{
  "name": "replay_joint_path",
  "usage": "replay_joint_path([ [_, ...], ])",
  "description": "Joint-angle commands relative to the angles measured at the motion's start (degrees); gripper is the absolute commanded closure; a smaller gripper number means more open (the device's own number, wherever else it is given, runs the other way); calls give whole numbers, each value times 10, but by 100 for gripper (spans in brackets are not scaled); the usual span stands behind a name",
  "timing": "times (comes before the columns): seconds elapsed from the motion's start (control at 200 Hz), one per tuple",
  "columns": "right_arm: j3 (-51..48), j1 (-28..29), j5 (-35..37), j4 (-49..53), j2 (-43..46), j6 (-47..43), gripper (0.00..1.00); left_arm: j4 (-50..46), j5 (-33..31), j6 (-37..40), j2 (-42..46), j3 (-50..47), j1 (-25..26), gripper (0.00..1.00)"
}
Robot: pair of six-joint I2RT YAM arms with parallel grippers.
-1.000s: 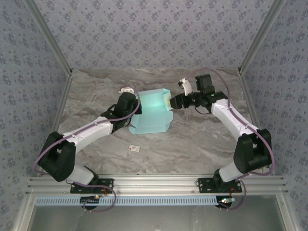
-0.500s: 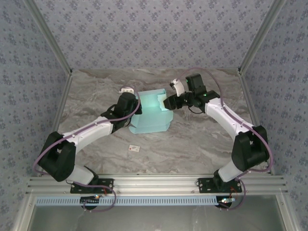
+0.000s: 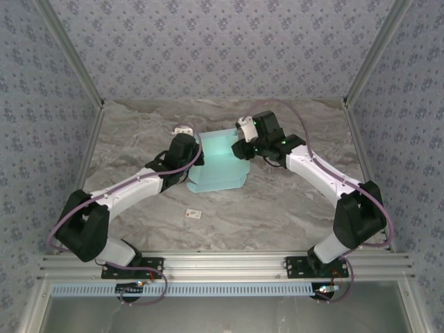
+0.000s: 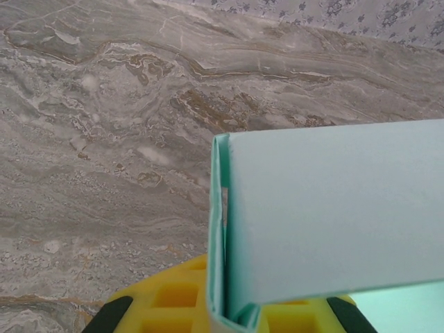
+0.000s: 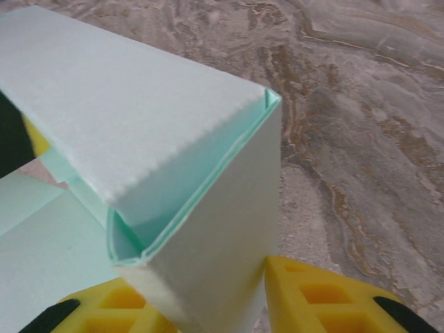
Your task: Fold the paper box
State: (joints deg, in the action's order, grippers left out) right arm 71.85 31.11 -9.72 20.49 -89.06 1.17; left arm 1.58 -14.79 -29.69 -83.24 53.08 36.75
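Left end effector [image 3: 198, 153] clamps the left wall of the paper box [image 3: 218, 166], centre of the worktop [image 3: 291, 201], propping it upright. Right end effector [image 3: 240, 150] straddles the doubled right wall, likely to crease it; pinched yet? Can't tell.

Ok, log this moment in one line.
left gripper: shut on paper box | right gripper: straddling box wall | box: partly folded

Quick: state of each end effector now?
Left end effector: closed on the paper box wall.
Right end effector: around a box wall; grip cannot be told.
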Motion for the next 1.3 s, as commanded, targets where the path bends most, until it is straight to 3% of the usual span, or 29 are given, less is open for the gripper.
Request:
replay_joint_path([
  [0.0, 22, 19, 73, -21, -9, 27, 67, 18, 21, -5, 19, 0, 7, 100],
  [0.535, 133, 117, 439, 108, -105, 159, 86, 20, 20, -5, 20, -5, 9, 100],
  [0.984, 156, 140, 552, 176, -127, 214, 89, 21, 17, -5, 17, -4, 9, 100],
  [1.294, 179, 140, 588, 218, -151, 237, 90, 21, 18, -5, 17, -3, 9, 100],
])
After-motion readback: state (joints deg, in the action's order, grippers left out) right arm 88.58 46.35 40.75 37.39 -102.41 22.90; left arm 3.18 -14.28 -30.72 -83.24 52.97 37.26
